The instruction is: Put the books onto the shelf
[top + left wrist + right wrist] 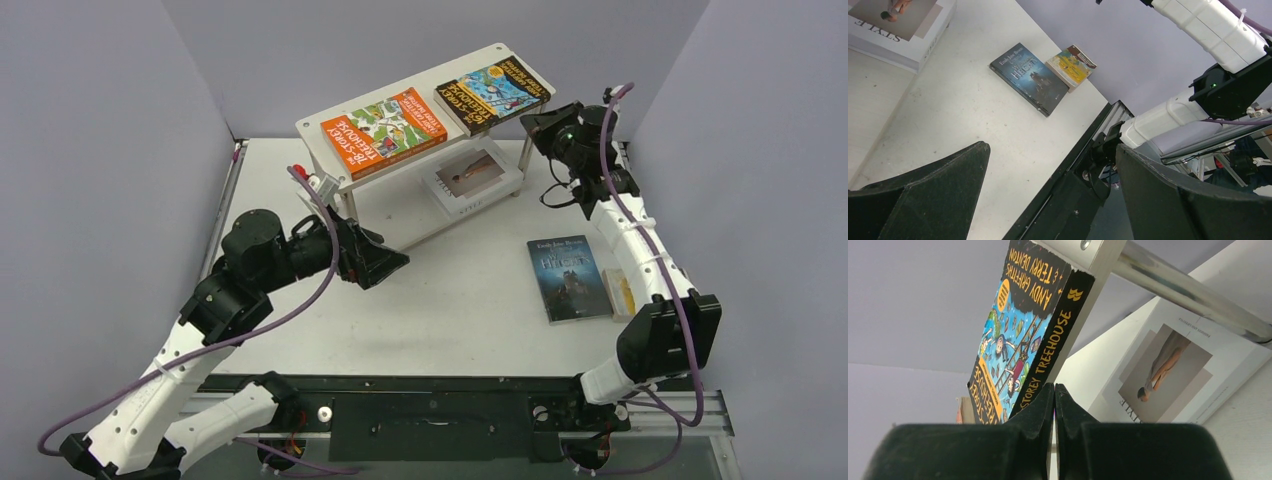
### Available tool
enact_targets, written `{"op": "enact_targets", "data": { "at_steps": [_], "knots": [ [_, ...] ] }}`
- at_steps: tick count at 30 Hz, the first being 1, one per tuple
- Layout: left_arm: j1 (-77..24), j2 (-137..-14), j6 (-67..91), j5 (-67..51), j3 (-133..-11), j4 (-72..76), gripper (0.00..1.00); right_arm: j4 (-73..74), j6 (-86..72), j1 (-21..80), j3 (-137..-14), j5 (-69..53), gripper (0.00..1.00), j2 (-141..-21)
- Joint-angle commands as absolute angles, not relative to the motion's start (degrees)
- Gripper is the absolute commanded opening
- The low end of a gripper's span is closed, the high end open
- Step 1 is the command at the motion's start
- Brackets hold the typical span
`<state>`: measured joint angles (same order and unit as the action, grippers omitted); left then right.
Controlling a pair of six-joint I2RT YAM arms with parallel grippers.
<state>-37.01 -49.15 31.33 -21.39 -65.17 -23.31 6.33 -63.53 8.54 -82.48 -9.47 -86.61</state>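
The white shelf [330, 128] stands at the back. Its top board carries the orange book [383, 130] and the black-blue-yellow comic book [493, 93], which lies near the right end. The white book [470, 178] lies on the lower board. My right gripper [535, 125] is shut with nothing between its fingers. Its tips [1054, 387] sit right at the spine of the comic book [1018, 330]; contact is not clear. The dark blue book [568, 277] and the yellow-teal book [620, 292] lie flat on the table at the right. My left gripper [385, 262] hangs open and holds nothing, left of them.
The right forearm [640, 250] crosses above the yellow-teal book and hides part of it. A silver shelf leg [1188, 295] runs close past the right gripper. The table's black front rail [440, 385] lies near the arm bases. Grey walls close in both sides.
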Motion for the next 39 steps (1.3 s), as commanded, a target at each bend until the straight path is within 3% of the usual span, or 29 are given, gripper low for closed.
{"op": "enact_targets", "data": {
  "at_steps": [1,39],
  "knots": [
    [-36.61,-47.37,31.66,-20.67,-65.98,-21.39,0.97,2.55,-64.96,9.91,-86.05,-11.07,0.00,-88.17],
    [-36.65,-47.06,31.75,-20.36,-65.22,-21.09,0.97,0.47,-65.56,12.44,-85.26,-13.84,0.00,-89.78]
  ]
}}
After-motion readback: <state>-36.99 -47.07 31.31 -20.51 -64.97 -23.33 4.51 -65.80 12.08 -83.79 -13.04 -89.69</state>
